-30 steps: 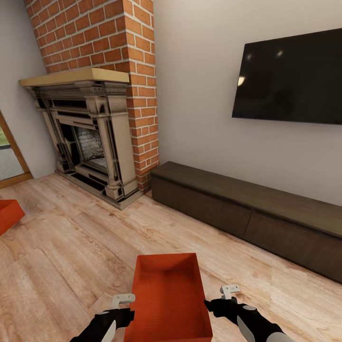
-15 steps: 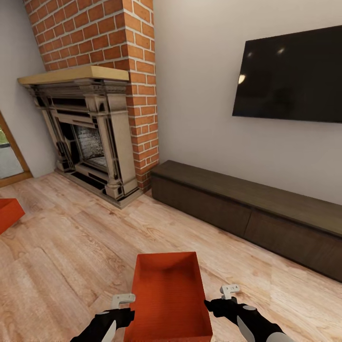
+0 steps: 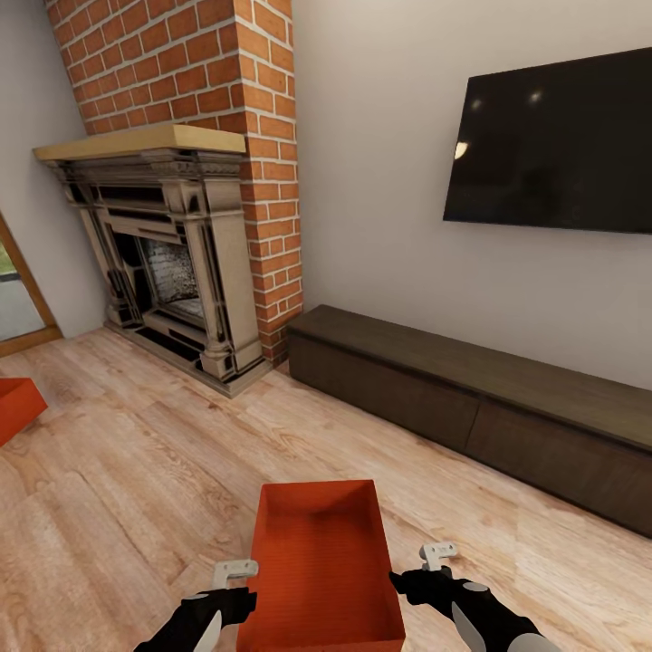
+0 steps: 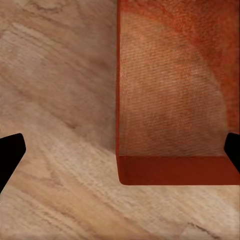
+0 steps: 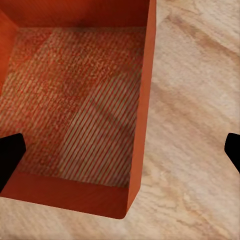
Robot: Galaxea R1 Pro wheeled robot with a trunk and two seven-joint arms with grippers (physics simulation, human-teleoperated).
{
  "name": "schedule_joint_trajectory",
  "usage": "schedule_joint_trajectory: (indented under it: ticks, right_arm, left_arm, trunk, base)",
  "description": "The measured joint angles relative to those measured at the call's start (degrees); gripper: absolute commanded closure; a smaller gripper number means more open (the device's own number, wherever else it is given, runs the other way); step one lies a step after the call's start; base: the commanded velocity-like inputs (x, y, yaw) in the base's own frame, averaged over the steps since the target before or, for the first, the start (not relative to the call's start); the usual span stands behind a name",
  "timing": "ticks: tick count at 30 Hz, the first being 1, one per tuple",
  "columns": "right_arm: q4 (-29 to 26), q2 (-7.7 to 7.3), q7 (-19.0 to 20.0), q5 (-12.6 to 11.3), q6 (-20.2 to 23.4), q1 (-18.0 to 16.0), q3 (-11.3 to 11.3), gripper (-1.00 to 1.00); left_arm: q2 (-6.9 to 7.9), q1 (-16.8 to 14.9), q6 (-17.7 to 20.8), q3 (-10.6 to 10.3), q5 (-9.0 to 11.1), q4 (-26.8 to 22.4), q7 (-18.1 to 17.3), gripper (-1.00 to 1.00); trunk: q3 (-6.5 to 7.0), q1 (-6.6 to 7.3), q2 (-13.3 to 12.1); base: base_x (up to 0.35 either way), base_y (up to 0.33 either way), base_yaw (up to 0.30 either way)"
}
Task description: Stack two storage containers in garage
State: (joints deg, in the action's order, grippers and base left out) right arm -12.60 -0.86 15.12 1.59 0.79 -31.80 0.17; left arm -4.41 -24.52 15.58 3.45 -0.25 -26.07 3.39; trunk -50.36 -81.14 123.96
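One orange bin (image 3: 321,566) is seen at six o'clock in the head view, resting on the wood floor (image 3: 136,480), flanked by both arms. The left gripper (image 4: 120,150) is spread wide across one long wall, the right gripper (image 5: 120,150) across the other, presumably so the bin can be carried level; whether the walls are pinched cannot be told. The second bin (image 3: 14,407) lies at nine o'clock, well apart. No writing or labels can be read.
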Motion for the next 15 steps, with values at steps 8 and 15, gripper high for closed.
schedule_joint_trajectory:
  ticks: [8, 15]
  right_arm:
    - [0.0, 0.0, 0.0, 0.0, 0.0, 0.0, 0.0, -1.0]
    - [0.0, 0.0, 0.0, 0.0, 0.0, 0.0, 0.0, -1.0]
  left_arm:
    - [0.03, 0.0, 0.0, 0.0, 0.0, 0.0, 0.0, -1.0]
    - [0.01, 0.0, 0.0, 0.0, 0.0, 0.0, 0.0, -1.0]
  trunk:
    - [0.0, 0.0, 0.0]
    - [0.0, 0.0, 0.0]
  base:
    - [0.0, 0.0, 0.039]
    - [0.0, 0.0, 0.182]
